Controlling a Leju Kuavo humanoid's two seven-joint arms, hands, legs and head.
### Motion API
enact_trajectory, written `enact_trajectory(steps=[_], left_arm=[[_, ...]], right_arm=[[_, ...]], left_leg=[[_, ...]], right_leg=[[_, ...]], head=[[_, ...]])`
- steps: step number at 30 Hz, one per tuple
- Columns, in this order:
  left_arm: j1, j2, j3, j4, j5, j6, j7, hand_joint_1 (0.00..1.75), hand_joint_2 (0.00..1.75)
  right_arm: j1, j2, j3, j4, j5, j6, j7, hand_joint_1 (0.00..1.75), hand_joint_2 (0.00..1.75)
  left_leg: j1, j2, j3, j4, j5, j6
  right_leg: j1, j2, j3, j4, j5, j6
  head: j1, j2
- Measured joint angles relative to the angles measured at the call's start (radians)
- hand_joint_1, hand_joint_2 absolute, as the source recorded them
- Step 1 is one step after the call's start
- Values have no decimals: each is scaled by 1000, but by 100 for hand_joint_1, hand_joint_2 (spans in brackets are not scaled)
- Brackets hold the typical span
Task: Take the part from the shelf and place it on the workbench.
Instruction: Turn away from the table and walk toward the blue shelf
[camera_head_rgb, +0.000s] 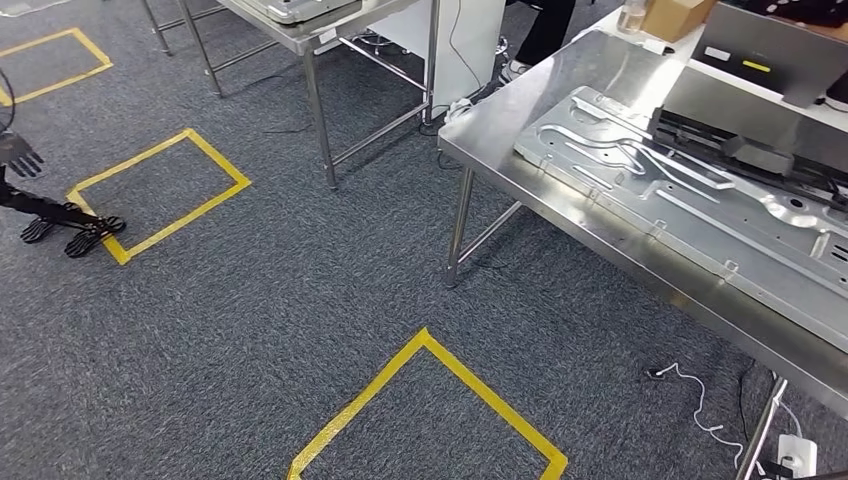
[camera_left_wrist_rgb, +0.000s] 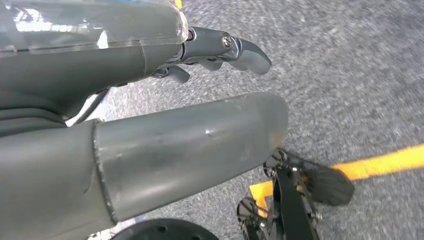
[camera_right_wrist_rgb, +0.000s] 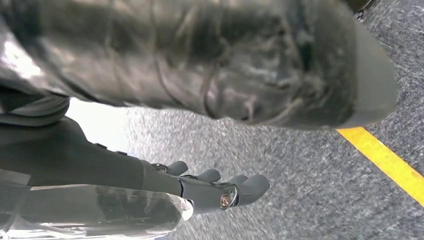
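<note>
While both arms hang over the carpet (camera_head_rgb: 250, 300), nothing is held: the left hand (camera_left_wrist_rgb: 150, 150) and right hand (camera_right_wrist_rgb: 210, 192) are empty, fingers (camera_left_wrist_rgb: 240, 50) loosely apart. No shelf can be made out, and it cannot be told whether the ribbed metal panel (camera_head_rgb: 690, 190) on the desk (camera_head_rgb: 500, 120) is the part. The shelf is probably yet to be found. Left of the desk, yellow tape squares (camera_head_rgb: 160, 190) mark the floor; a white cable (camera_head_rgb: 700, 400) trails by its leg (camera_head_rgb: 457, 225), best skirted.
</note>
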Motion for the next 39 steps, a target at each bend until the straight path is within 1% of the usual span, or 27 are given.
enact_trajectory(steps=[1,3,5,7,8,10,11,12,13,14,15,16,18,20,21,23,25,27,28,29,30,31,32,34,36,38,39], left_arm=[[0,0,-1,0,0,0,0,0,0],[0,0,-2,1,0,0,1,0,0],[-2,-1,-3,2,-1,0,1,0,0],[-2,-1,-3,2,-2,0,0,0,0],[-1,0,-3,3,-2,0,0,0,0],[-2,1,-3,3,-2,0,0,0,0],[-3,0,-4,3,-3,0,0,0,0],[-4,0,-4,4,-3,0,0,0,0],[-5,0,-4,4,-3,0,1,0,0],[-5,0,-4,4,-3,0,2,0,0],[-4,1,-4,4,-3,1,5,0,0],[-4,1,-4,4,-3,2,7,0,0],[-5,1,-4,4,-4,4,10,0,0],[-7,1,-4,4,-4,5,11,0,0],[-7,1,-4,4,-4,5,12,0,0],[-6,1,-4,5,-4,6,13,0,0],[-8,0,-4,5,-3,7,17,0,0],[-16,0,-4,5,-2,9,22,0,0],[-20,0,-5,5,-1,11,24,0,0],[-22,0,-5,5,0,11,25,0,0],[-24,0,-5,5,1,12,26,0,0],[-24,0,-5,5,2,13,27,0,0],[-25,-1,-5,5,2,15,28,0,0],[-26,-5,-5,6,3,21,31,0,0],[-27,-9,-5,7,6,25,32,0,0],[-24,-10,-5,8,7,27,31,0,0],[-22,-10,-5,8,7,27,31,0,0]], right_arm=[[0,0,0,0,0,0,0,0,0],[3,0,0,1,0,-1,-1,0,0],[4,0,-1,2,0,-2,-4,0,0],[-1,0,-1,2,0,-2,-8,0,0],[-3,1,-1,2,0,-2,-8,0,0],[-3,3,-1,2,0,-2,-8,0,0],[-1,4,-1,2,0,-2,-9,0,0],[1,4,-1,2,0,-2,-9,0,0],[2,4,-1,2,0,-1,-9,0,0],[2,4,-1,2,0,-1,-8,0,0],[1,4,-1,2,1,0,-7,0,0],[-1,4,-1,2,1,0,-7,0,0],[-3,6,-1,2,2,1,-5,0,0],[-4,7,-1,2,2,2,-5,0,0],[-5,7,-1,2,2,3,-4,0,0],[-11,7,-1,2,2,3,-2,0,0],[-12,7,-1,1,1,3,-2,0,0],[-9,8,-1,1,-1,2,-2,0,0],[-8,9,-1,1,-2,2,-4,0,0],[-7,10,-1,1,-3,3,-5,0,0],[-6,10,-1,1,-4,4,-7,0,0],[-6,11,-1,1,-6,6,-10,0,0],[-5,11,-1,1,-6,8,-12,0,0],[-2,8,-1,2,-8,14,-20,0,0],[-1,5,-1,2,-10,23,-24,0,0],[-3,4,-1,2,-11,31,-24,0,0],[-2,3,-1,2,-12,33,-24,0,0]], left_leg=[[0,-14,0,3,-1,-1],[0,-39,-4,10,-2,-7],[3,-61,-14,14,0,-20],[6,-85,-21,12,6,-35],[5,-79,-25,17,4,-40],[2,-31,-54,74,-32,-48],[2,3,-81,131,-63,-52],[4,23,-114,198,-96,-56],[7,33,-141,257,-119,-59],[8,38,-155,288,-125,-62],[9,42,-148,281,-111,-63],[9,48,-121,235,-83,-62],[5,86,-39,91,-28,-56],[-1,115,4,11,-11,-45],[-3,113,4,6,-13,-39],[-2,92,4,-1,-9,-28],[2,71,9,-10,-1,-16],[2,50,7,-13,4,-8],[1,37,5,-12,5,-7],[-1,24,5,-12,5,-6],[-3,11,6,-11,5,-6],[-4,-3,8,-9,5,-7],[-4,-17,9,-7,4,-7],[-4,-40,6,-1,1,-13],[0,-60,-3,0,3,-24],[4,-72,-7,0,5,-37],[3,-59,-11,9,-2,-42]], right_leg=[[0,8,24,-56,40,-2],[-3,58,77,-181,98,-10],[-2,94,96,-235,110,-16],[-2,75,96,-242,114,-23],[-4,61,100,-248,118,-29],[-9,30,107,-260,123,-42],[-6,14,108,-262,123,-45],[-4,-2,108,-262,122,-48],[-2,-18,107,-262,121,-48],[-1,-33,107,-262,120,-48],[-1,-47,107,-262,119,-48],[-1,-60,109,-261,117,-46],[2,-83,116,-260,112,-38],[7,-101,121,-259,107,-28],[9,-109,124,-259,106,-22],[6,-114,130,-259,100,-11],[2,-71,112,-211,64,-2],[0,-18,50,-85,-1,1],[0,-8,15,-20,-24,1],[0,-3,-9,20,-28,0],[1,-1,-16,22,-11,-2],[1,4,-4,-15,25,-5],[1,17,22,-82,69,-9],[1,63,70,-204,123,-18],[5,84,83,-243,127,-24],[5,62,88,-252,132,-33],[3,49,93,-258,135,-40]], head=[[0,0],[0,0],[0,0],[0,0],[0,0],[-2,0],[-3,0],[-4,0],[-4,0],[-4,0],[-4,0],[-4,0],[-4,0],[-3,0],[-3,0],[-3,0],[-3,0],[-2,0],[-2,0],[-2,0],[-3,0],[-3,0],[-3,0],[-3,0],[-2,0],[-2,0],[-2,0]])
